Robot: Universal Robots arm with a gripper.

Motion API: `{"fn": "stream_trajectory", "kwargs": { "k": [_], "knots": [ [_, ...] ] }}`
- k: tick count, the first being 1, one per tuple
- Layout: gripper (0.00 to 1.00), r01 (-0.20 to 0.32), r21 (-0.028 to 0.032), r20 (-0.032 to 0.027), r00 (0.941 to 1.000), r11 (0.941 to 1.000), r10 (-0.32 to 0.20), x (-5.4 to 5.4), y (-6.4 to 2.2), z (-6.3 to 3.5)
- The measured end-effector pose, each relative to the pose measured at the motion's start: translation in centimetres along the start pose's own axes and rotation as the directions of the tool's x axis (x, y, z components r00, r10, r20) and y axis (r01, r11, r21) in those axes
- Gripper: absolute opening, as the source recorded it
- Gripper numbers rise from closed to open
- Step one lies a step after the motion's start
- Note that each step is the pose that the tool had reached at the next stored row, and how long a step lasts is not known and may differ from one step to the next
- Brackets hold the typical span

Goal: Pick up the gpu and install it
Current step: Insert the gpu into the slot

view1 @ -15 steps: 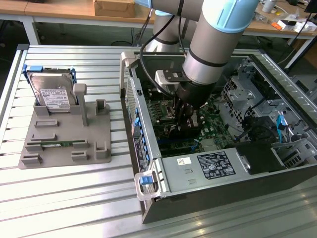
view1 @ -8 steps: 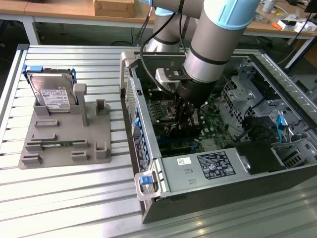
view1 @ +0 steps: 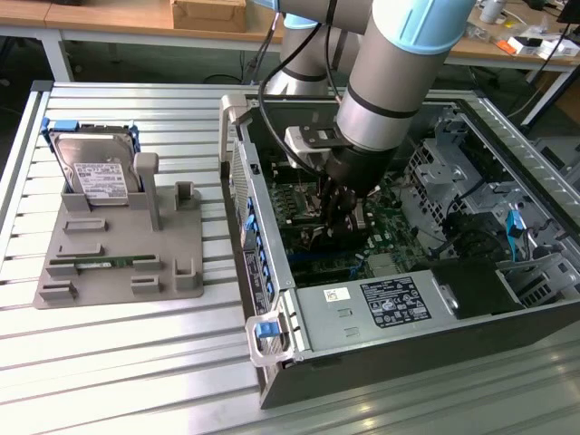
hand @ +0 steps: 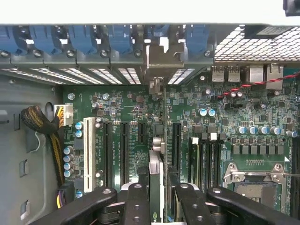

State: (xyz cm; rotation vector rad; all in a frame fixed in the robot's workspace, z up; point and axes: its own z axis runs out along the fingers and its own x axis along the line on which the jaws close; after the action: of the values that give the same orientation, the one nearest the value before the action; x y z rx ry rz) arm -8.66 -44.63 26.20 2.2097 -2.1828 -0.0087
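The gpu (hand: 157,164) stands on edge between my fingers, a thin dark card running across the green motherboard (hand: 117,105). Its silver end bracket (hand: 161,58) meets the case's rear wall, beside the blue slot clips (hand: 119,37). My gripper (hand: 158,183) is shut on the card, with a black finger (hand: 137,201) pressed on each side. In the exterior view the gripper (view1: 338,207) is down inside the open computer case (view1: 272,281), just over the board. I cannot tell whether the card's lower edge sits in a slot.
A grey holder (view1: 181,258) lies on the slatted table at the exterior view's left, carrying a silver hard drive (view1: 95,168) in a blue frame and a green memory stick (view1: 91,265). Inside the case are a power supply (view1: 385,304), drive cages (view1: 453,172) and the processor socket (hand: 255,176).
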Motion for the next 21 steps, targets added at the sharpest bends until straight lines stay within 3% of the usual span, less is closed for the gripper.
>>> {"fn": "stream_trajectory", "kwargs": {
  "k": [4, 13, 21],
  "knots": [
    [0.26, -0.024, -0.0005, 0.0006, 0.9997, 0.9997, 0.024, 0.0, 0.0, 0.01],
    [0.26, -0.025, -0.0006, 0.0006, 0.9997, 0.9997, 0.025, 0.0, -0.22, 0.0],
    [0.26, -0.025, -0.0002, 0.0001, 0.9997, 0.9997, 0.025, 0.02, -0.2, -0.59]
  ]
}}
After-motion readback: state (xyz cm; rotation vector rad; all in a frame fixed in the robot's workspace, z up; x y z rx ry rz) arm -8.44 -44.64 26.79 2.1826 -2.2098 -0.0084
